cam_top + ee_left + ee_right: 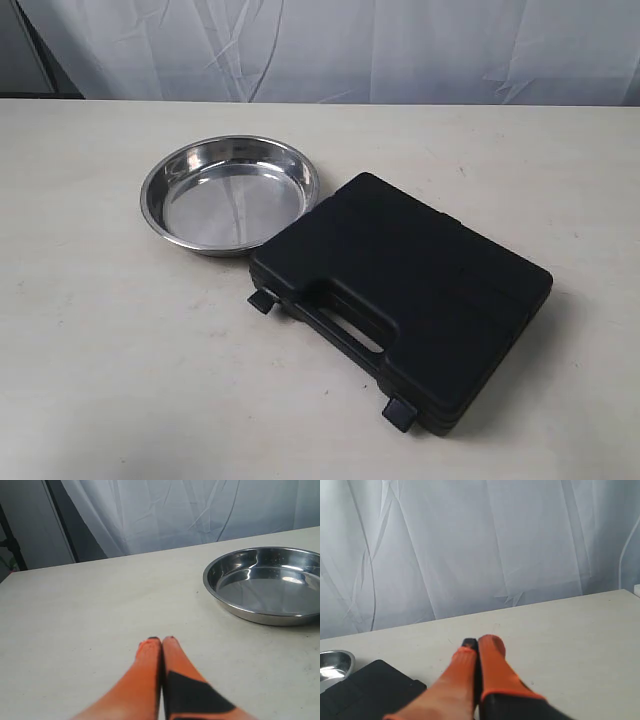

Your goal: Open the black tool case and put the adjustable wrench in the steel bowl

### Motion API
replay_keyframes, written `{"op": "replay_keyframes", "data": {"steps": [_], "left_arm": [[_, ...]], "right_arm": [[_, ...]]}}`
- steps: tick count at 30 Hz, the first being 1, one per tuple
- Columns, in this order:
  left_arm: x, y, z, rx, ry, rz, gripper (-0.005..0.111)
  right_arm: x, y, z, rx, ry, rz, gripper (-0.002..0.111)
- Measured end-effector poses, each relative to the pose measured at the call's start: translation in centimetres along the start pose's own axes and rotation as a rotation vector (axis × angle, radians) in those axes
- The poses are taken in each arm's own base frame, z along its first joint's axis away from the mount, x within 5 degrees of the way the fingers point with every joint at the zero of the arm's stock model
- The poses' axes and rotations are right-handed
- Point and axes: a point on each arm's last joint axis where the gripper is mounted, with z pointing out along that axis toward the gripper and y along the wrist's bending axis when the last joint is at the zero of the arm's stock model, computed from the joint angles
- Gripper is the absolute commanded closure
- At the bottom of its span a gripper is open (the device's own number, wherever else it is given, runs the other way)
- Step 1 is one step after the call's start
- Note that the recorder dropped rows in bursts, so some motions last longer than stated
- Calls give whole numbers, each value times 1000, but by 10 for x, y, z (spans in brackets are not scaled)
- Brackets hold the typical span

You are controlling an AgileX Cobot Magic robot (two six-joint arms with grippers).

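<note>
Both end effectors have their orange fingers pressed together with nothing between them: the left end effector (161,639) hangs over bare tabletop (120,380), and the right end effector (477,642) hangs over the same pale surface, with wrinkled white cloth (400,50) behind the far edge. The black tool case (420,270) is the largest thing on the tabletop. It lies flat and shut to the right of centre in the exterior view, turned at an angle. Its handle slot (350,330) faces the near edge. The steel bowl (230,195) sits upright just beside the case's far left corner, and whether the two touch cannot be told. Its flat bottom is bare and shiny. Two small clip latches (260,300) stick out from the case's handle side, one at each end. The left wrist view shows the bowl well apart from the left fingertips (150,642).
</note>
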Motion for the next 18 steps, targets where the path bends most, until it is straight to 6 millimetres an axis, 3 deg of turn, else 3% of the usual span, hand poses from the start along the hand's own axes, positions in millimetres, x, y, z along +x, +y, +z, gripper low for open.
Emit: {"op": "replay_keyframes", "data": {"steps": [14,18], "left_arm": [[0,0,0,0,0,0,106],[0,0,0,0,0,0,106]], "right_arm": [[0,0,0,0,-4,7,108],[-9,-2,0,11,-96,144,108]]}}
